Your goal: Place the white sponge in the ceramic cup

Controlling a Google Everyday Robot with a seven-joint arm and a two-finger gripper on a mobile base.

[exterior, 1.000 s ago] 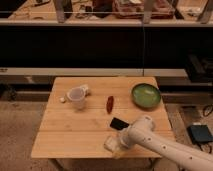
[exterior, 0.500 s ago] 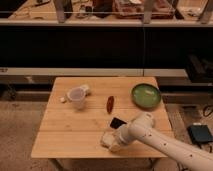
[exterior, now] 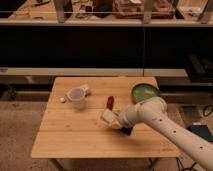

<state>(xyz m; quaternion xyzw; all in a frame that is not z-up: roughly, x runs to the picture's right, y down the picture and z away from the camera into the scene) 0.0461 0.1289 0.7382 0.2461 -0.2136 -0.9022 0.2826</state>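
In the camera view, the white tubular arm reaches in from the lower right over the pale wooden table, its gripper clamped on the flat, round-cornered white sponge near the table's centre, with bare boards between it and the pale, tapering ceramic cup to the upper left.

You face a light wooden table standing on a speckled floor. Behind it runs a long dark cabinet front, with a pale ledge low across it and a cluttered worktop above. The light is warm and dim.
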